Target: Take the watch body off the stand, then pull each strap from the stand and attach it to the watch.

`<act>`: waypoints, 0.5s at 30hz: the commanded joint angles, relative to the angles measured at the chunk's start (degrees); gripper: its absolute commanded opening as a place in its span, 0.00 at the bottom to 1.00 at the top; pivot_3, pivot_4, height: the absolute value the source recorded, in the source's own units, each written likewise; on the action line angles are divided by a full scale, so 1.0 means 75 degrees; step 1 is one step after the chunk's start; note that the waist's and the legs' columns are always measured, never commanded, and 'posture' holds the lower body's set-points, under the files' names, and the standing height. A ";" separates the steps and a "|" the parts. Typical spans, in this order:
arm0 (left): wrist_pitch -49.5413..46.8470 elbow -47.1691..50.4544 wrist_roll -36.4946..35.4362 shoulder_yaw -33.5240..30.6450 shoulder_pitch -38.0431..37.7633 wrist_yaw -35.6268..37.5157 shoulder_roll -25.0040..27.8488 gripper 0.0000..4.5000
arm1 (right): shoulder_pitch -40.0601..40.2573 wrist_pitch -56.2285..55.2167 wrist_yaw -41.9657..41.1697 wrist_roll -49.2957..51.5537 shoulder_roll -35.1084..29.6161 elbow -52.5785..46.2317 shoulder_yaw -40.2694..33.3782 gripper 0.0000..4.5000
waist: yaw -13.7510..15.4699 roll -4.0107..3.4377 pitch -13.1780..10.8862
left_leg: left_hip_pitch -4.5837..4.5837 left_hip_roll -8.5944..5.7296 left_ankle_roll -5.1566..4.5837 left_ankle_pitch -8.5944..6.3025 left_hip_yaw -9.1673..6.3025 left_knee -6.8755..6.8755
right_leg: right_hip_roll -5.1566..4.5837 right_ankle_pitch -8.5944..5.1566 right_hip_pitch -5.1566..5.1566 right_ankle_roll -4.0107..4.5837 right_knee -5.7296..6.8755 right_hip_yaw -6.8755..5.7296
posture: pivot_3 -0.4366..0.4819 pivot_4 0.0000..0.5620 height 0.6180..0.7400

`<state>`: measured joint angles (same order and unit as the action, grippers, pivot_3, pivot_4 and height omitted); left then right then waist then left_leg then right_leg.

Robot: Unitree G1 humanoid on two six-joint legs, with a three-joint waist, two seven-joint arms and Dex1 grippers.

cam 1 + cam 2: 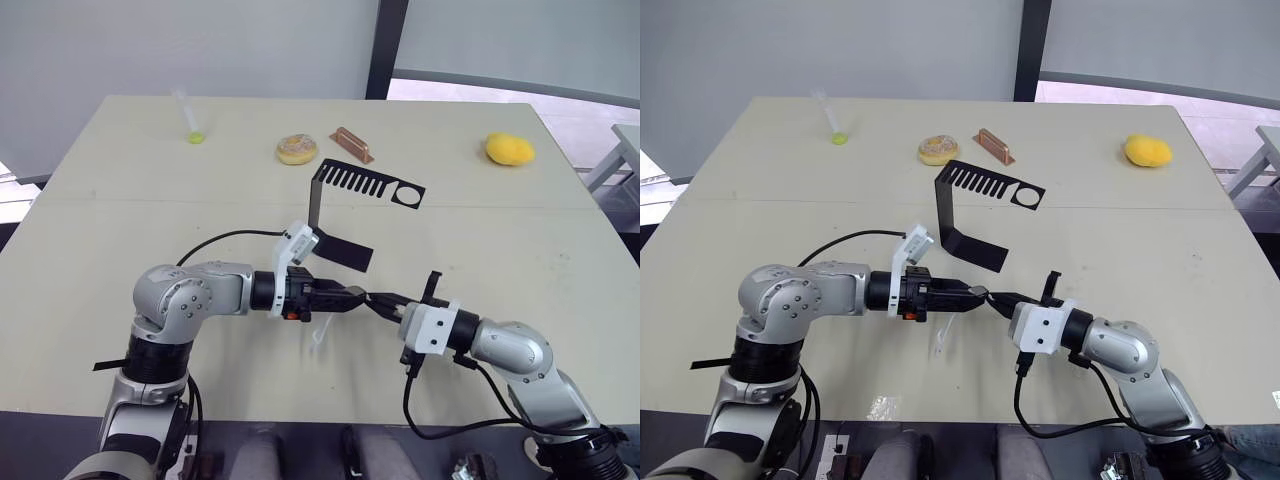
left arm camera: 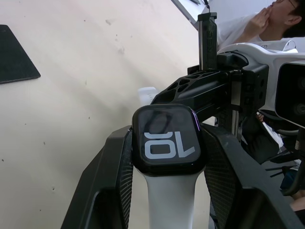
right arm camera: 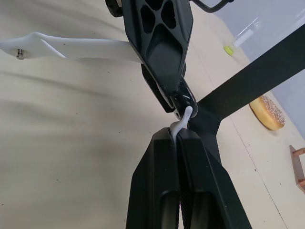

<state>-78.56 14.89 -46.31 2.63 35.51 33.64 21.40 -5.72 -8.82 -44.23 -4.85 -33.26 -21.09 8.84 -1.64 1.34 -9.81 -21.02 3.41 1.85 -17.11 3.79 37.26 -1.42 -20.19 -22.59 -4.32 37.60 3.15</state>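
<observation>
Watch body clamped in left gripper; right gripper pinching strap (beige table, grey wall).

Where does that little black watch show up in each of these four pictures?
Left eye view: the watch body sits low at centre, where the two pincers meet.
Right eye view: same spot, slightly further left.
Left wrist view: large at centre, between the left pincer's fingers.
Right wrist view: hidden behind the left pincer; I can't pick it out.
Shared landmark: the black stand.
</observation>
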 commanded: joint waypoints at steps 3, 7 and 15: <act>0.0275 0.0413 -0.0322 0.0257 -0.0069 0.0681 0.0199 0.35 | 0.0162 -0.0167 -0.0061 0.0461 -0.0064 -0.0695 -0.0076 0.31 | 0.0002 0.0000 0.0000 | -0.0001 0.0000 0.0000 0.0000 0.0000 -0.0001 | 0.0000 0.0000 0.0000 0.0000 -0.0001 0.0000 | 0.48 0.27 1.00; 0.0963 0.0505 -0.0435 -0.0052 -0.0431 0.1682 0.0981 0.35 | 0.0892 -0.0185 -0.0313 0.1090 -0.0611 -0.0995 -0.0824 0.72 | -0.0009 -0.0001 -0.0003 | -0.0001 0.0002 0.0003 -0.0001 0.0001 -0.0006 | 0.0001 0.0000 -0.0001 0.0000 -0.0006 -0.0001 | 0.48 0.27 1.00; 0.9397 -0.0148 0.2409 -0.0132 -0.2314 0.5910 0.2301 0.35 | 0.2941 0.0384 -0.0561 0.3717 -0.1085 -0.1929 -0.3339 0.99 | 0.0030 -0.0008 -0.0007 | 0.0008 0.0008 0.0004 -0.0003 0.0015 -0.0019 | -0.0007 -0.0003 0.0011 0.0007 -0.0024 -0.0002 | 0.48 0.27 1.00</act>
<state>-20.59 15.61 -31.87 3.11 18.91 73.29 38.61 15.02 -6.13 -47.95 18.73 -41.32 -32.54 -11.52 -1.41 1.28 -9.86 -20.97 3.47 1.84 -17.15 3.89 37.11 -1.48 -20.22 -22.45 -4.27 37.37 3.12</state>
